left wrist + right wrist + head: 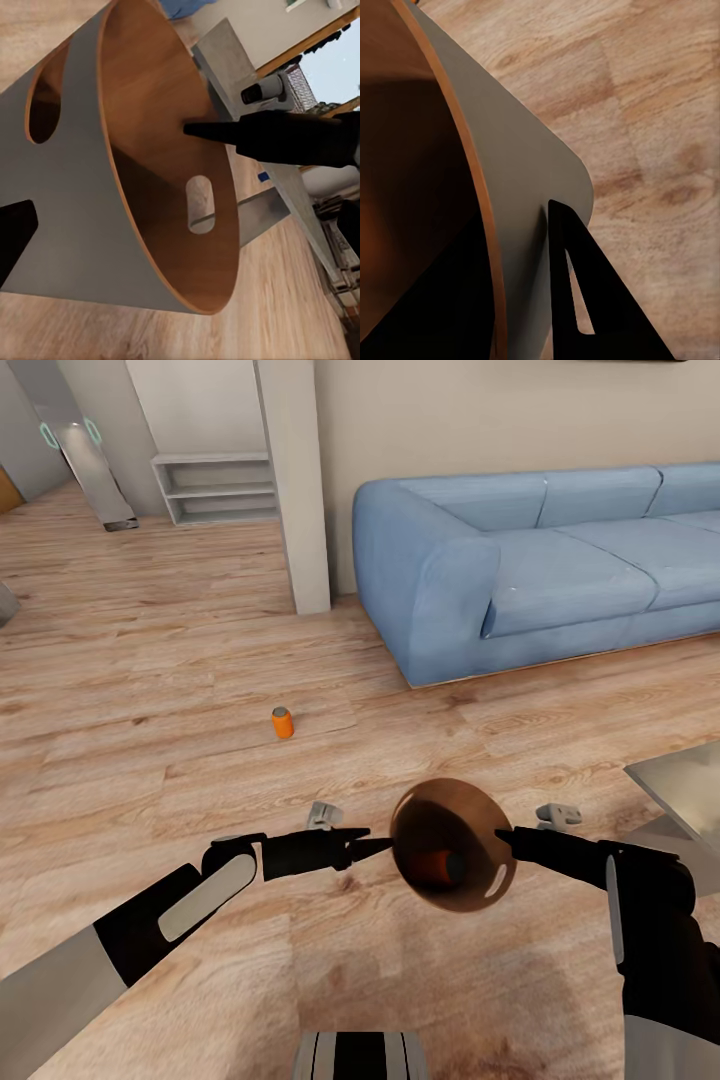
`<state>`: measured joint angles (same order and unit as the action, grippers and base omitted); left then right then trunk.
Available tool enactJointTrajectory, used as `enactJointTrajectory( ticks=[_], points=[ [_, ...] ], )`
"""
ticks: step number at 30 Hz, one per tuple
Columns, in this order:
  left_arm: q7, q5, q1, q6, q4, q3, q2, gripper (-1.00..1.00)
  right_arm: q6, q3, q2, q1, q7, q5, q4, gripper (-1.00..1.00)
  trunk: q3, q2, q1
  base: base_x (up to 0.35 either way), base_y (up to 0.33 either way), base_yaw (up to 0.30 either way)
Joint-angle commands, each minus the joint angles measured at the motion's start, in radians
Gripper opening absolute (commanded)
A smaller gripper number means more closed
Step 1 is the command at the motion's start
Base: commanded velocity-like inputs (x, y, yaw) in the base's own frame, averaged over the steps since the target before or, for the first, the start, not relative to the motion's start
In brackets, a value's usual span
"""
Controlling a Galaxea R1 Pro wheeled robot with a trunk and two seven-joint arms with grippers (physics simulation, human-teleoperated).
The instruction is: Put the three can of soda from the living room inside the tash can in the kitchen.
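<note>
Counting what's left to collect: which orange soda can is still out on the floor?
The upright orange can standing alone on the wood floor, ahead of the left hand. The other orange can already lies inside the brown trash can held by the right hand.

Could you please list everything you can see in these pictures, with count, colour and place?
trash can: one, coppery brown, held up by the right gripper, in front of the robot.
can of soda in the bin: one, orange, at its bottom.
can of soda on the floor: one, orange, upright, ahead and to the left.
sofa: one, light blue, against the far wall on the right.
coffee table: one, grey, at the right edge.
shelf unit: one, pale grey, far left wall.
pillar: one, pale, left of the sofa.
floor: pale wood.
left gripper: black, at the bin's left side.
right gripper: black, at its right side.
</note>
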<state>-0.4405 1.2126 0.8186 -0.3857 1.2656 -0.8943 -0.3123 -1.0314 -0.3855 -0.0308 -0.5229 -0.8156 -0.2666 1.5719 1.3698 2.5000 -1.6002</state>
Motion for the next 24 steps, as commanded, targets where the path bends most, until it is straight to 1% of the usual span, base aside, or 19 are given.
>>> enactJointTrajectory(
  ticks=[1,13,16,21,24],
  points=[
    [-0.001,0.000,0.000,0.000,0.001,0.000,0.000,1.00,-0.010,0.000,0.001,0.000,-0.004,0.027,0.000,-1.00,0.000,0.000,0.000,0.000,0.000,0.000],
    [0.000,0.002,0.000,0.000,0.000,0.000,0.001,1.00,-0.012,0.000,0.002,0.000,-0.004,0.027,0.000,-1.00,0.000,0.000,0.000,0.005,0.004,0.000],
    [0.001,0.009,0.000,-0.003,-0.007,0.001,0.001,1.00,-0.012,0.001,0.002,0.000,-0.004,0.027,0.001,-1.00,0.000,0.000,0.000,0.178,0.156,0.000],
    [0.000,0.010,0.000,0.000,-0.009,0.001,-0.002,1.00,-0.011,0.001,0.002,0.000,-0.005,0.027,0.000,-1.00,0.000,0.000,0.000,0.276,0.232,0.000],
    [0.000,0.011,0.000,0.000,-0.009,0.001,-0.003,1.00,-0.012,0.001,0.002,0.000,-0.005,0.027,0.000,-1.00,0.000,0.000,0.000,0.173,0.142,0.000]
  ],
)
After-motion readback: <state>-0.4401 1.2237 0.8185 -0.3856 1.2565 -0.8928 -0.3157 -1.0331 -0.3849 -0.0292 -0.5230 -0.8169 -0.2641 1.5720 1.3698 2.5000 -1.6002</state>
